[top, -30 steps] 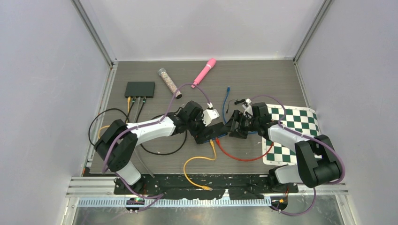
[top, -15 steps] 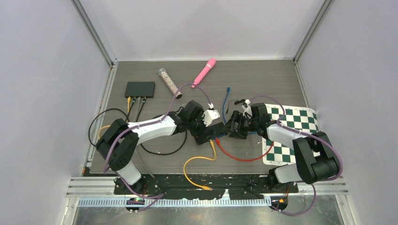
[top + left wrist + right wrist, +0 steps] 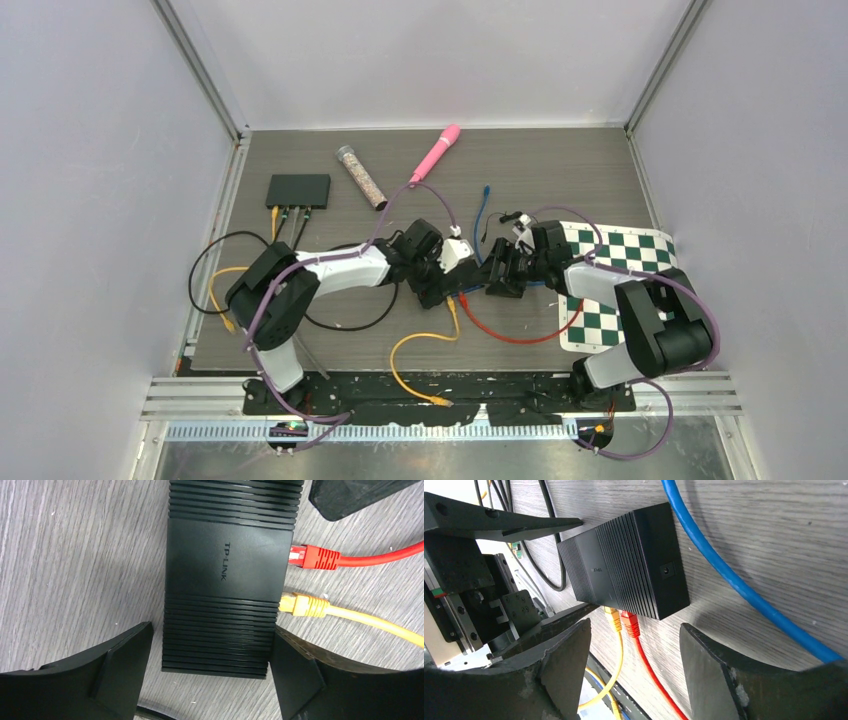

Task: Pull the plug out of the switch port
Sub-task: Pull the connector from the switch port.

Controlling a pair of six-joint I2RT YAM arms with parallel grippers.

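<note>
Two arms meet near the middle of the counter (image 3: pixel 570 165) in the top view, over the black switch (image 3: pixel 227 575). The switch is a flat oblong lying on the counter. In the left wrist view its long axis runs top to bottom of the frame, and its port face is the right-hand edge.

The left pincer (image 3: pixel 212 647) is wide open and holds nothing. Its fingers flank the lower end of the switch. The one at lower left shows a sliver of counter between itself and the case. The one at lower right is just beside the case, and I cannot tell whether it touches.

The right pincer (image 3: pixel 634 640) is likewise open and empty. In the right wrist view the switch lies ahead of it, upper middle of the frame, apart from both fingers.

The red plug (image 3: pixel 312 557) and the yellow plug (image 3: pixel 302 605) are both seated in the port face, red above yellow in the left wrist view. Each plug's long axis runs left to right there, square to the port face, with its cable trailing toward the right edge.

My judgement: the pull must follow that axis, away from the case. In the right wrist view both plugs emerge just above the gap between the fingers, but the left pincer is the nearer one to a plug, and it is placed to brace the case. The task does not say which plug.
</note>
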